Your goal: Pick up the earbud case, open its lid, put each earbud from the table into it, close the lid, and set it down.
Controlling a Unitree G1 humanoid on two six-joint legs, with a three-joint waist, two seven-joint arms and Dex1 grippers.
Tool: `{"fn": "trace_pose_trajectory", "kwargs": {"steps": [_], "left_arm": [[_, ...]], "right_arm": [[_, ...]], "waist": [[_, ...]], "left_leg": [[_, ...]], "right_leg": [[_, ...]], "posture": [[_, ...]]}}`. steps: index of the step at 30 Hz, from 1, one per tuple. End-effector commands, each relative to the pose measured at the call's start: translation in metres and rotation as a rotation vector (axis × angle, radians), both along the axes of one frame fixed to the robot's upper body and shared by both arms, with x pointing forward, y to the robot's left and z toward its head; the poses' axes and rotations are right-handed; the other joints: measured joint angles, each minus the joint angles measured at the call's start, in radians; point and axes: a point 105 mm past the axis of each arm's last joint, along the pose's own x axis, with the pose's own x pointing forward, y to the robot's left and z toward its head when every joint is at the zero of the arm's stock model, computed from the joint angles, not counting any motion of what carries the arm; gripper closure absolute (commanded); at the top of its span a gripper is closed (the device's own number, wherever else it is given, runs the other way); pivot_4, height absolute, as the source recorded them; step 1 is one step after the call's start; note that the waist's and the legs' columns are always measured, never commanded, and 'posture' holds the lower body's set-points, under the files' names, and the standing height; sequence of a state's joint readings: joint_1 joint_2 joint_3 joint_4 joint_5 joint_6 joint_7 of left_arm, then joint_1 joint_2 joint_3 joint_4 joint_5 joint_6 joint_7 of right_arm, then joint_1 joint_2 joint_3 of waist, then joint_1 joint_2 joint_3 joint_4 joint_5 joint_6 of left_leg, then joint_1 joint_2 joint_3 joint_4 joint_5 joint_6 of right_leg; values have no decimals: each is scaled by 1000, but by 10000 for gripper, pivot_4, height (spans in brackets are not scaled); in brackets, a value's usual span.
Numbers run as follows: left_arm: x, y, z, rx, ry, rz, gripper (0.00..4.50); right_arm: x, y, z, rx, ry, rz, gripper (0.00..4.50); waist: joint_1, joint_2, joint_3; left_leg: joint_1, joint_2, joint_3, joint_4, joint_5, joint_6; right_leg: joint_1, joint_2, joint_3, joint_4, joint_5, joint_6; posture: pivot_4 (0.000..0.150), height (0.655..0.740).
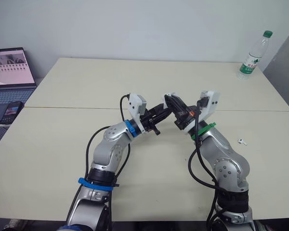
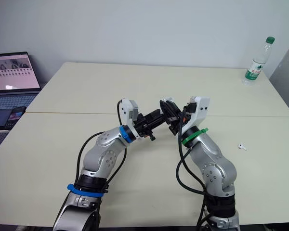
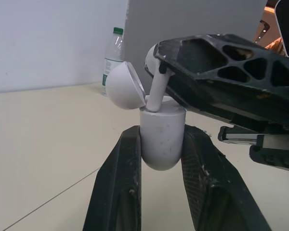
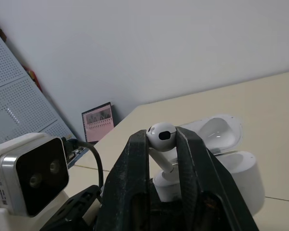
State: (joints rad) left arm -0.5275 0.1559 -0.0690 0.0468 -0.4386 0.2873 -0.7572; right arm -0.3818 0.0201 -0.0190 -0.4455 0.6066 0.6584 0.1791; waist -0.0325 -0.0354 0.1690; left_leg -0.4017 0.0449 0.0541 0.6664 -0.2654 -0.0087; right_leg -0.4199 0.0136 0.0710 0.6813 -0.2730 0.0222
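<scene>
Above the middle of the table my left gripper [image 3: 162, 140] is shut on the white earbud case [image 3: 162, 129], which stands upright with its lid [image 3: 124, 87] tipped open. My right gripper [image 4: 161, 138] meets it from the right, shut on a white earbud [image 4: 161, 134]. The earbud's stem [image 3: 156, 94] points down into the case's opening. In the left eye view the two grippers touch tip to tip, the left gripper [image 1: 166, 112] just below the right gripper [image 1: 170, 100]. A second earbud [image 1: 242, 141] lies on the table to the right of my right arm.
A water bottle [image 1: 253, 55] stands at the table's far right corner. A laptop [image 1: 9, 72] and a phone [image 1: 9, 109] sit on a desk off the left edge. The cream table [image 1: 86, 82] has a seam running across its middle.
</scene>
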Motion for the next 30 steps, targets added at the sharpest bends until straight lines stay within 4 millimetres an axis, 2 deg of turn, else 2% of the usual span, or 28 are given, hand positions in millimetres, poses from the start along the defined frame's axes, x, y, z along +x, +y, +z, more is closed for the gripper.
{"fn": "trace_pose_trajectory", "kwargs": {"steps": [1, 5, 21, 30], "left_arm": [[-11, -4, 24, -47, -89, -46, 37186], [-7, 0, 26, -64, -83, -15, 37186], [-16, -8, 22, -36, -97, -65, 37186], [-12, -7, 25, -52, -102, -47, 37186]], "right_arm": [[1, -3, 1, 6, -5, -16, 40953], [0, -3, 1, 11, -1, -16, 40953], [-1, -1, -4, -2, 22, -9, 40953], [-1, 0, -9, -23, 40, -2, 40953]], "waist": [[0, 0, 0], [0, 0, 0], [0, 0, 0], [0, 0, 0]], "left_leg": [[0, 0, 0, 0, 0, 0], [0, 0, 0, 0, 0, 0], [0, 0, 0, 0, 0, 0], [0, 0, 0, 0, 0, 0]], "right_leg": [[0, 0, 0, 0, 0, 0], [0, 0, 0, 0, 0, 0], [0, 0, 0, 0, 0, 0], [0, 0, 0, 0, 0, 0]], "posture": [[1500, 7362], [1500, 7362], [1500, 7362], [1500, 7362]]}}
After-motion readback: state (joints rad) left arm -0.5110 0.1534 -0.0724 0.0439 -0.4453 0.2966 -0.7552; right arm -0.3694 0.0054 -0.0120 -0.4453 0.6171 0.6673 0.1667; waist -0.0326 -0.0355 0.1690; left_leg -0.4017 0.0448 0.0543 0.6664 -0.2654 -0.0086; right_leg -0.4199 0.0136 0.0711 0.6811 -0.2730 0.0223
